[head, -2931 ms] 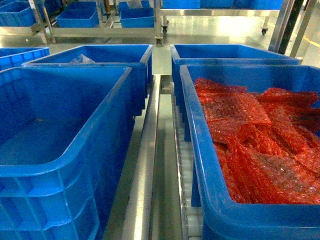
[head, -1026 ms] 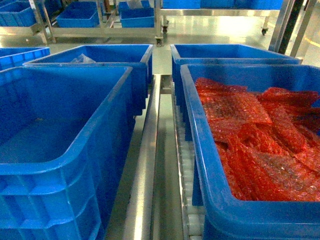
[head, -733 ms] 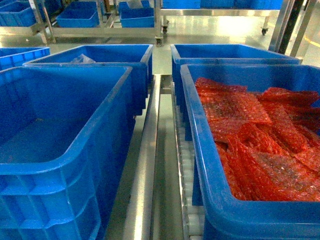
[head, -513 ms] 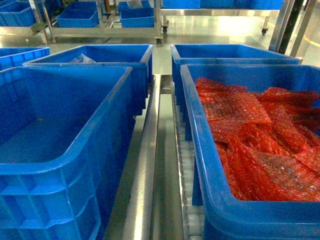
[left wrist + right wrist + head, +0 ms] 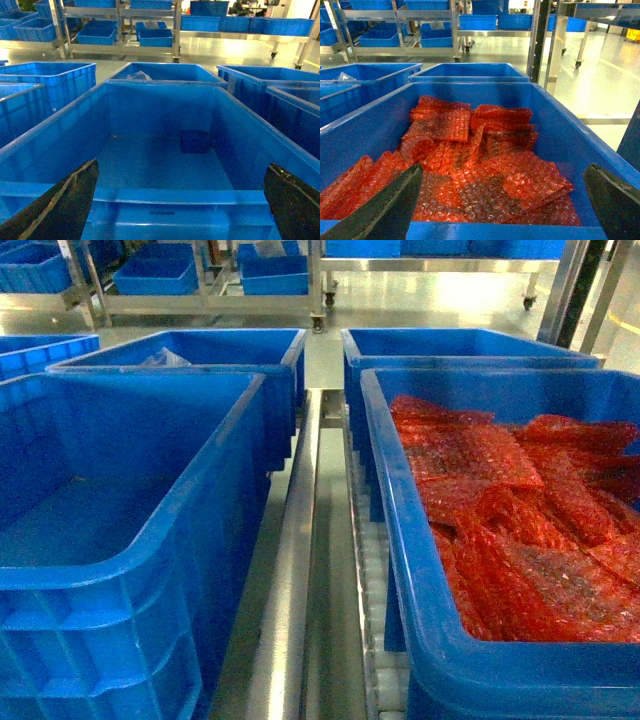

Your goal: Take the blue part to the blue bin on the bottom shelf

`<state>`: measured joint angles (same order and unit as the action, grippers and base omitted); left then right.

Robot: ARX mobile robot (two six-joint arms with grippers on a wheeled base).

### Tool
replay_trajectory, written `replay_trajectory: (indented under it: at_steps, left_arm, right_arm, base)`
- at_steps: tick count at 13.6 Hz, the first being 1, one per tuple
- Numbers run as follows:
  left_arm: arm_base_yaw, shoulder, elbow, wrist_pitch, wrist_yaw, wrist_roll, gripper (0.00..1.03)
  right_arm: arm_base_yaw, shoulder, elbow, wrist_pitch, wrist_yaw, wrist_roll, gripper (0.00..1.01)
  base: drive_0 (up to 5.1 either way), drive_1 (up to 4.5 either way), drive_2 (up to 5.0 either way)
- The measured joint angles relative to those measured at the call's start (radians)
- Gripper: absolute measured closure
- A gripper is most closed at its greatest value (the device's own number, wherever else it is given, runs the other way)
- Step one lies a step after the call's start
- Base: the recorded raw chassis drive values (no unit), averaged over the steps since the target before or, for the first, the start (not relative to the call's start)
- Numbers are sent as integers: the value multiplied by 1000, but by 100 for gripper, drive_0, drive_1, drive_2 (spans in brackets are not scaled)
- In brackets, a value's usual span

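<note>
Head view: two deep, ribbed blue plastic bins flank a brushed steel rail [image 5: 290, 570] and a track of small white rollers [image 5: 372, 570]. The left bin [image 5: 190, 540] looks bare inside; the right bin [image 5: 420, 580] is heaped with crinkled red bubble-wrap bags [image 5: 500, 510].

Left wrist view: the left gripper [image 5: 181, 200] has its dark fingers spread wide above the left bin, where a small, dark blue, blocky part [image 5: 196, 141] lies on the floor by the far wall.

Right wrist view: the right gripper [image 5: 502, 200], fingers likewise spread, hangs over the bags.

Head view barely shifts vs earlier frames: left blue bin [image 5: 120, 540] and bin of red bubble-wrap bags [image 5: 500, 530] drift a hair in frame; nothing else changes.
</note>
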<state>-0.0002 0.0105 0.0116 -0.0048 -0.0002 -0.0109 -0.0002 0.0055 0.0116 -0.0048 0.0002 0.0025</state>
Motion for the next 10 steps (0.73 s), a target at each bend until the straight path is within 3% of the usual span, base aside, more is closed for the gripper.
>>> replay_trajectory:
  at_steps: [10]
  left_arm:
    - [0,0,0,0,0,0,5]
  right_arm:
    - [0,0,0,0,0,0,3]
  base:
    - [0,0,0]
